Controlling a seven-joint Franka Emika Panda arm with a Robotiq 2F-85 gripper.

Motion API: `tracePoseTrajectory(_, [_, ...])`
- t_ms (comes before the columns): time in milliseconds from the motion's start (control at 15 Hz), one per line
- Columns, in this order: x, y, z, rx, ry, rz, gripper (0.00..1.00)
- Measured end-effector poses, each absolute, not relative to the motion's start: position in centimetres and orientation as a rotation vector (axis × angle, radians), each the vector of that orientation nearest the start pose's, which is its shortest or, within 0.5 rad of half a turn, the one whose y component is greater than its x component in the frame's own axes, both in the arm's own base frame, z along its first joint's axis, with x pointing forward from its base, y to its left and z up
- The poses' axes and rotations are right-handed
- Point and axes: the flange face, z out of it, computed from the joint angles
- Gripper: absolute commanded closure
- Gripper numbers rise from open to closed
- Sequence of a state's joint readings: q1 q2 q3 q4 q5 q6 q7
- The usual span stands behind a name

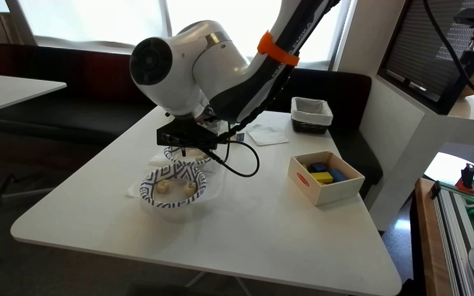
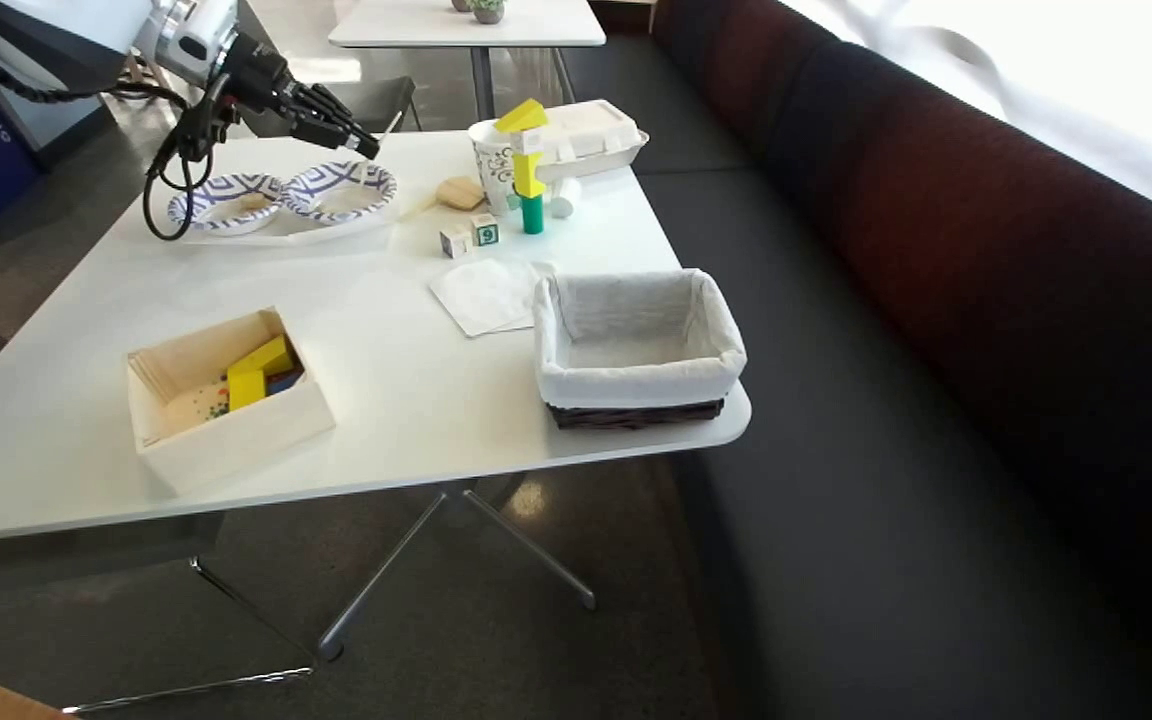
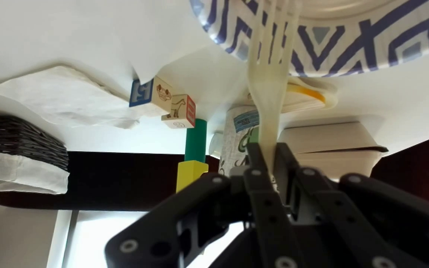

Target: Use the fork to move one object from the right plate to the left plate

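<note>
My gripper [image 3: 269, 150] is shut on the handle of a pale plastic fork [image 3: 268, 82]; the tines overlap a plate's patterned rim [image 3: 348, 44] in the wrist view. In an exterior view the gripper [image 2: 368, 147] is above the plate [image 2: 376, 185] nearer the cup. Two blue-and-white plates stand side by side. The nearer plate [image 1: 175, 170] holds two beige round pieces, one left [image 1: 163, 186] and one right [image 1: 189, 188]. The farther plate [image 1: 173, 154] has beige pieces [image 1: 200, 157], partly hidden by the arm. No piece shows on the fork.
A patterned cup [image 2: 494, 165], a block stack [image 2: 532, 210], letter blocks [image 2: 456, 242] and a takeaway box [image 2: 591, 135] stand beyond the plates. A wooden box [image 1: 323, 197] with coloured blocks, a lined basket [image 1: 311, 115] and napkins [image 1: 266, 135] are also on the table.
</note>
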State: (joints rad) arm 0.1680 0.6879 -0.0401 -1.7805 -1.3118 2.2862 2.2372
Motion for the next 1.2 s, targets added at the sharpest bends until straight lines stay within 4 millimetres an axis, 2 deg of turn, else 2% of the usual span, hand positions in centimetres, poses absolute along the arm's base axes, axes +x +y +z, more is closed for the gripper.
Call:
tracePoseTrajectory(467, [64.7, 8.4, 15.0, -2.919, 1.639, -1.344, 0.97])
tracePoseTrajectory(1200, [64.8, 9.1, 13.6, -2.984, 1.586, -1.311, 0.97])
